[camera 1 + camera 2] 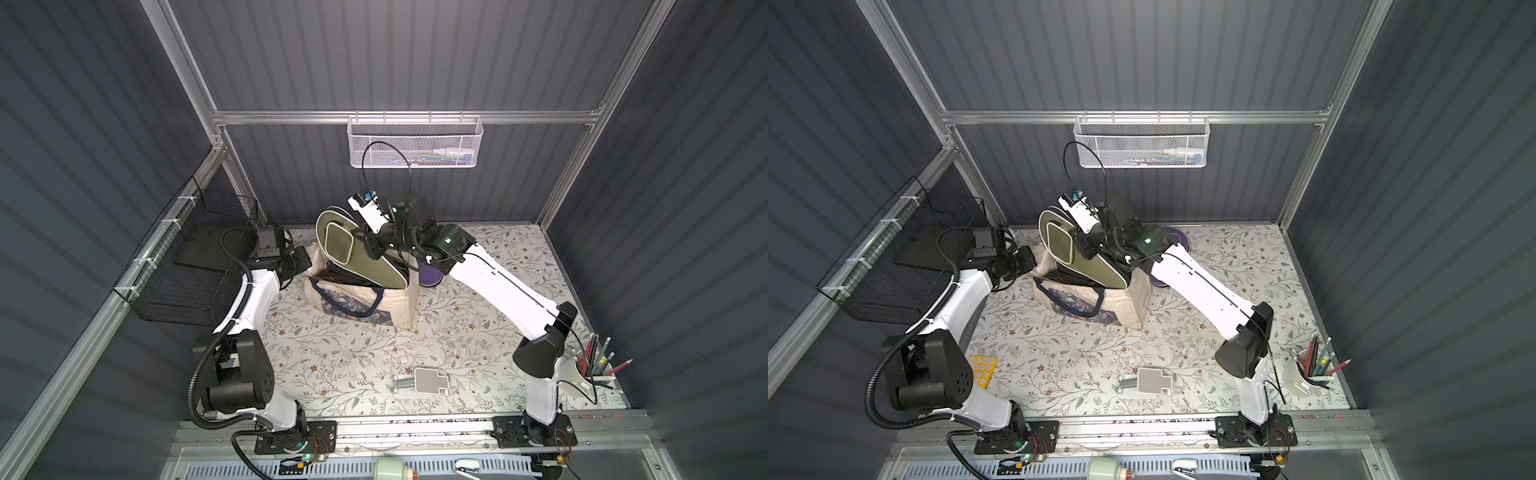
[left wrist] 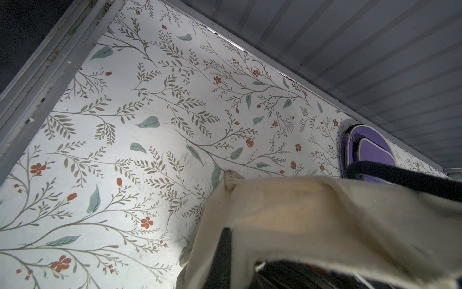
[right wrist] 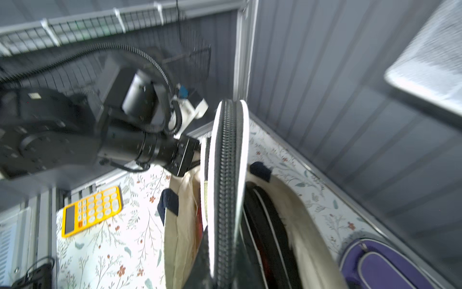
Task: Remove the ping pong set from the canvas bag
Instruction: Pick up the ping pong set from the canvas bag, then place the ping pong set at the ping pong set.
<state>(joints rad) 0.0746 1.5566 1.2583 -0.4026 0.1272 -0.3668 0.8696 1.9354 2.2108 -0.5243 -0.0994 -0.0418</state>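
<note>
In both top views we see the right gripper (image 1: pixel 369 246) closed on the ping pong set (image 1: pixel 376 266), an olive-green zipped case that is tilted half out of the canvas bag (image 1: pixel 401 309) with its lower end inside the mouth. The left gripper (image 1: pixel 306 261) is pinched shut on the bag's rim at the end nearest its own arm. We judge that if this rim grip slips, the bag could tip or ride up with the case. The left wrist view shows us the canvas bag (image 2: pixel 325 225) close up and a purple case (image 2: pixel 370 150) on the table (image 2: pixel 125 150) beyond, which the set could knock as it swings clear. In the right wrist view the set's zipper edge (image 3: pixel 226 175) runs beside a black case (image 3: pixel 265 220) inside the bag. Friction could drag that case out too, and such a narrow hold on a long case could let it pivot.
</note>
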